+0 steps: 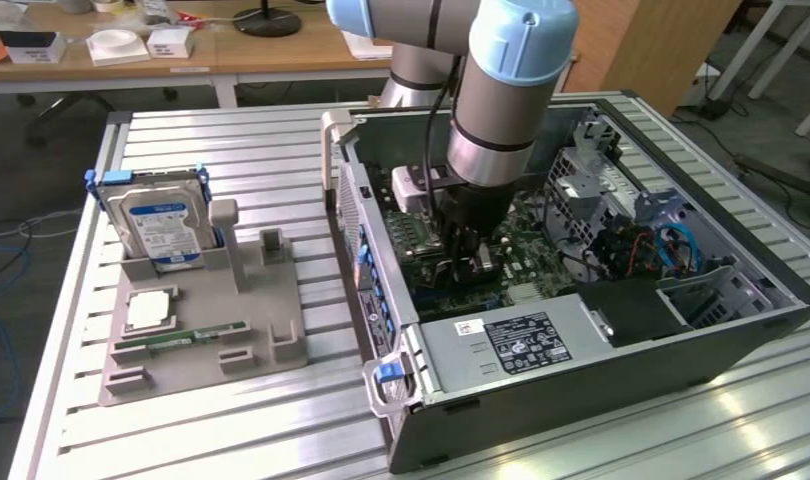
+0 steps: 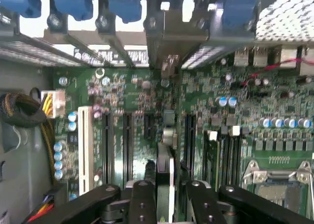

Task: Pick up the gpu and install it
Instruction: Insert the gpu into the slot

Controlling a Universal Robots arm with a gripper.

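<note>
The black metal gripper (image 1: 465,262) is reaching down into the open grey metal computer case (image 1: 725,330), in the middle of the exterior view. Its two fingers (image 2: 142,204) are squeezing the thin dark flat gpu card (image 2: 166,177) on both sides, low in the middle of the wrist view. The card is standing on its edge, right over the long black slots on the bumpy green motherboard (image 2: 206,116), probably so it can slide in straight. The boxy silver hard drive (image 1: 162,222) is standing in the grey plastic holder (image 1: 265,330) on the exterior view's left.
</note>
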